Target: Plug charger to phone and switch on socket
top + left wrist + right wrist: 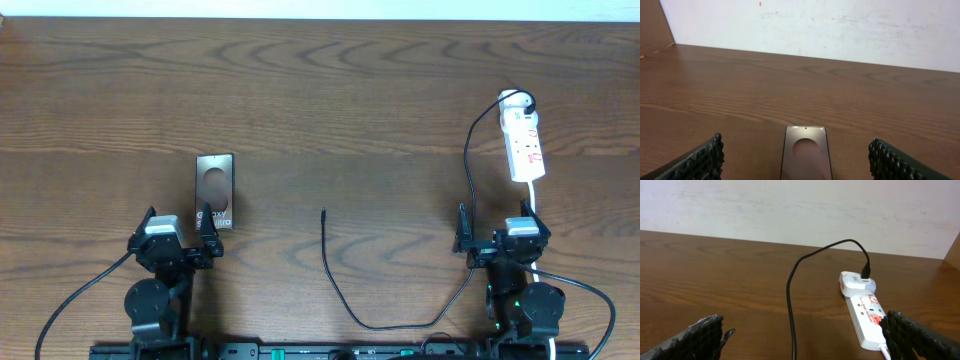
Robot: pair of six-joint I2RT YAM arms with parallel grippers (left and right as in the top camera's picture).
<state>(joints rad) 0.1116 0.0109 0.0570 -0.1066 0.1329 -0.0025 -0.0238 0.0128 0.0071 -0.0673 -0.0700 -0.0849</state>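
The phone [215, 190] lies flat on the wooden table at the left, screen up with a round mark. It also shows in the left wrist view [805, 155], between and ahead of my open left gripper [796, 162]. The charger cable [340, 290] curves across the table, its free tip [323, 212] near the middle. Its other end is plugged into the white socket strip [523, 140] at the far right. In the right wrist view the cable [790, 310] runs to the socket [865, 315]. My right gripper [805, 340] is open and empty. In the overhead view my left gripper [178, 235] and right gripper [500, 235] sit near the front edge.
A white adapter [856, 282] sits on the far end of the socket. The socket's white cord [535, 195] runs toward the right arm. Thick black robot cables [80, 300] trail at the front corners. A pale wall stands behind the table.
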